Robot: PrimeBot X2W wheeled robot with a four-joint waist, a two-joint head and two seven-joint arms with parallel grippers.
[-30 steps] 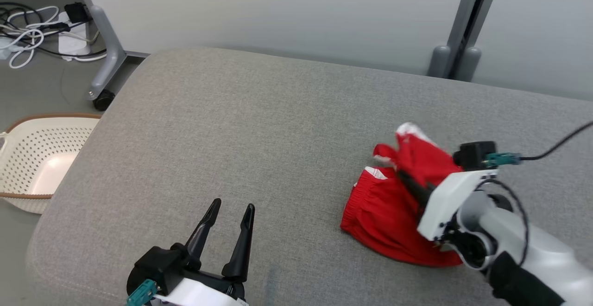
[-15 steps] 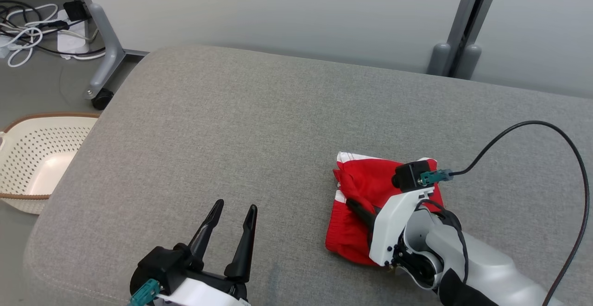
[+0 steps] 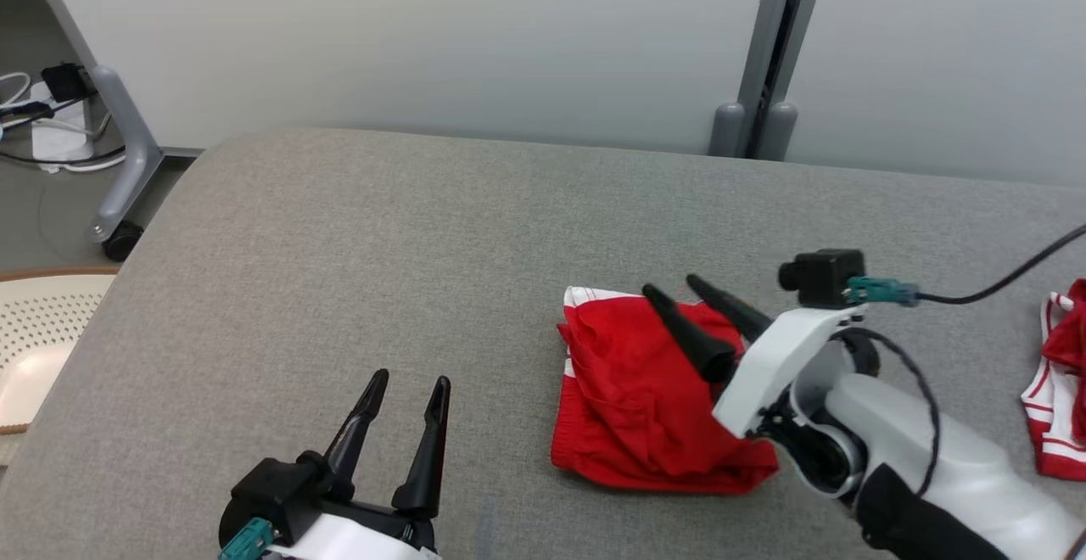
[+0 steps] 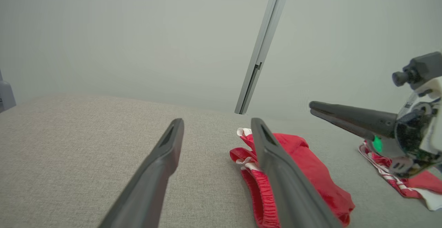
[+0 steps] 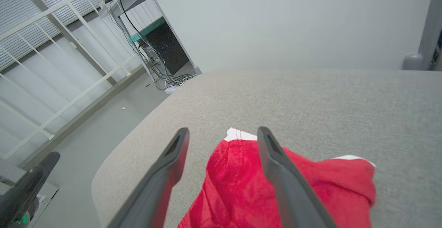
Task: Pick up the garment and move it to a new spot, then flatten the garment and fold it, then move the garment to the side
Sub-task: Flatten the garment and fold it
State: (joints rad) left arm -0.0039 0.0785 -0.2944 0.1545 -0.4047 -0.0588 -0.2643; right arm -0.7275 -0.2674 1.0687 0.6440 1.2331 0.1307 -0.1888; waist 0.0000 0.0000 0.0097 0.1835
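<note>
Two pincers, both with fingers apart: my right pincer point(image 3: 670, 284) hovers well above the crumpled red fabric garment with white trim point(image 3: 632, 390), which lies on the grey upholstered cushion point(image 3: 382, 229); my left pincer point(image 3: 411, 378) hangs well apart. Soft, light, limp cloth, I judge; its gathered elastic edge looks the firmest hold.

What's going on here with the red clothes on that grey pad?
A two-armed robot is sorting out clothes. Its right claw hovers open over the red shorts, which lie rumpled on the pad and are not gripped. The left claw hangs open and empty off to the left, apart from them. A second red garment lies further right on the pad.
</note>
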